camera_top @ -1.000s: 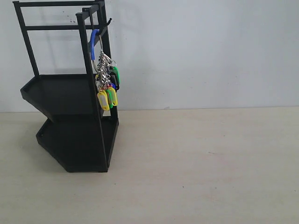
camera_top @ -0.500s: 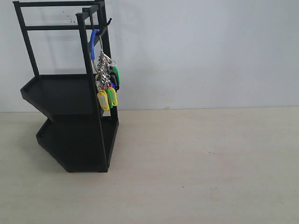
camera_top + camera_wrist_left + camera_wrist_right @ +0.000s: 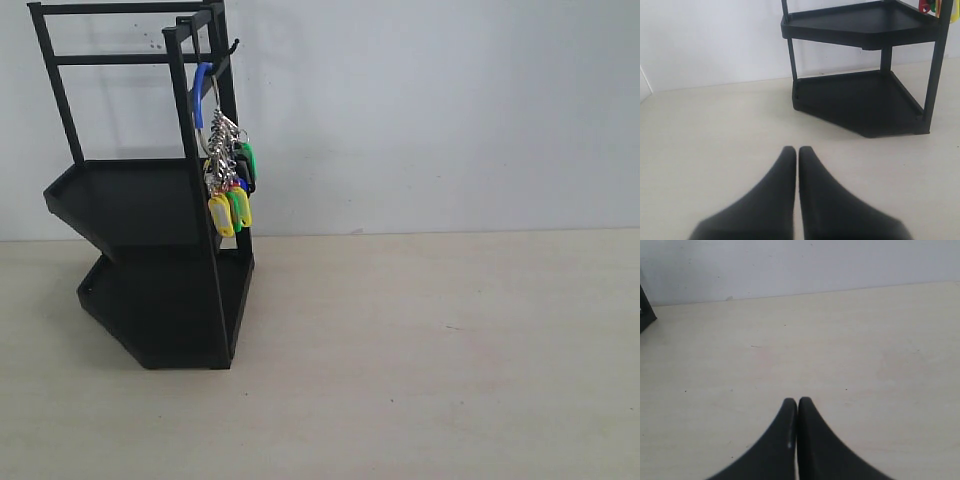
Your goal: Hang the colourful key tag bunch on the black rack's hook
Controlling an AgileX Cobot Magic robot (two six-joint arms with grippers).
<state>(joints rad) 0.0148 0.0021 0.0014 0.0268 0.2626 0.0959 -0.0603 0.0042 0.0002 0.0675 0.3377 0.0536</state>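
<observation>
The colourful key tag bunch (image 3: 229, 185) hangs by its blue carabiner loop (image 3: 201, 92) from the hook (image 3: 232, 46) at the top right of the black rack (image 3: 150, 200). No gripper shows in the exterior view. In the left wrist view my left gripper (image 3: 797, 150) is shut with nothing in it, well above the table and well short of the black rack (image 3: 860, 100); a few tags (image 3: 937, 6) peek in at the picture's edge. My right gripper (image 3: 797, 401) is shut and empty over bare table, away from the rack.
The rack stands at the back left of a pale wooden table (image 3: 420, 350), against a white wall (image 3: 430, 110). In the right wrist view only a corner of the rack's base (image 3: 645, 315) shows.
</observation>
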